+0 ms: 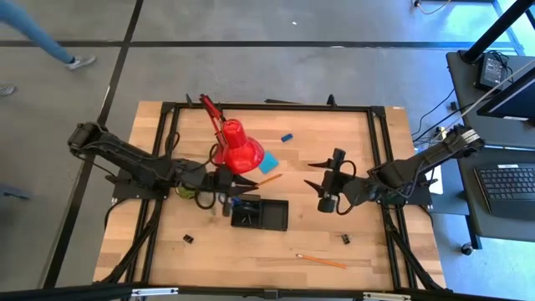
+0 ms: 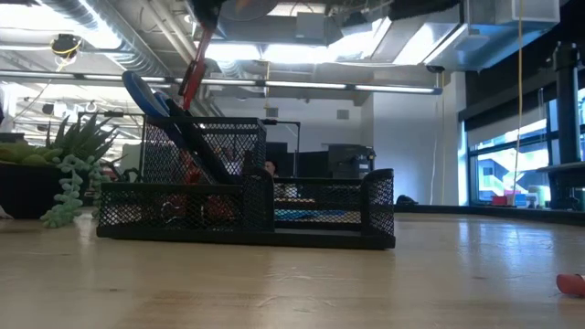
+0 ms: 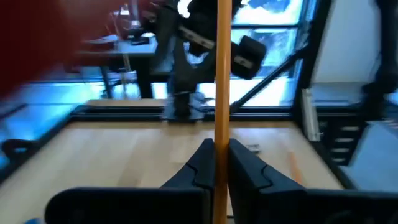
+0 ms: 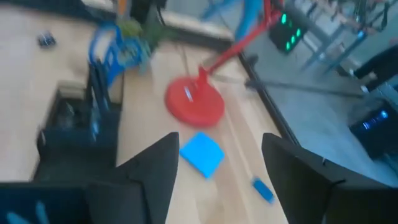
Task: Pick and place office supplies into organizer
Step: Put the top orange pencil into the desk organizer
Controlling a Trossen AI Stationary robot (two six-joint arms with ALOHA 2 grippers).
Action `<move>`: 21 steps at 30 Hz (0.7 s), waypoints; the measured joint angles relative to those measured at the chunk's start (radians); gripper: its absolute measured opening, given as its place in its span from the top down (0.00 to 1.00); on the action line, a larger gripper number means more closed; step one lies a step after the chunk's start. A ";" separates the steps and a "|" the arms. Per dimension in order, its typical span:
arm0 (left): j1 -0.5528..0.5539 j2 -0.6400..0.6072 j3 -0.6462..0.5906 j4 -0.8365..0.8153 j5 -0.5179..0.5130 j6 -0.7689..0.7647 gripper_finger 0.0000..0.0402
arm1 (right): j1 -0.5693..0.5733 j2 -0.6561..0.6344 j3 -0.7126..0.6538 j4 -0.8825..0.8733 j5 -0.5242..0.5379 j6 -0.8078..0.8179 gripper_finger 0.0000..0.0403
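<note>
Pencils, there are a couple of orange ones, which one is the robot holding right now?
The one standing upright, clamped between the left gripper's fingers: that pencil. The other pencil lies flat on the table near its front edge, untouched by either gripper.

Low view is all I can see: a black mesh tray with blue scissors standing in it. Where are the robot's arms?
Observer: The left end effector is shut on an orange pencil, which the low view doesn't show.
Visitor: And the other arm?
Observer: The right end effector hangs open and empty, to the right of the organizer in the high view.
Visitor: Is anything lying loose?
Observer: Yes, a second pencil lies flat on the table, apart from the organizer.
</note>
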 joint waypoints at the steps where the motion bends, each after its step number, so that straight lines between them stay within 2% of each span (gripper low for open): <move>1: 0.000 -0.005 -0.023 0.026 0.020 -0.007 0.97 | 0.000 0.000 -0.029 0.077 -0.006 -0.028 0.42; 8: 0.000 0.005 -0.082 0.053 0.048 -0.041 0.97 | 0.000 0.000 -0.209 0.624 -0.137 -0.212 0.42; 13: -0.007 0.005 -0.095 0.067 0.059 -0.033 0.97 | -0.010 0.030 -0.331 1.037 -0.352 -0.306 0.42; 17: -0.029 0.005 -0.095 0.070 0.059 -0.024 0.97 | -0.046 0.086 -0.382 1.232 -0.376 -0.336 0.42; 19: -0.043 0.005 -0.095 0.069 0.059 -0.015 0.97 | -0.072 0.128 -0.382 1.293 -0.379 -0.326 0.42; 21: -0.053 0.005 -0.095 0.065 0.057 -0.011 0.97 | -0.101 0.180 -0.361 1.318 -0.431 -0.325 0.42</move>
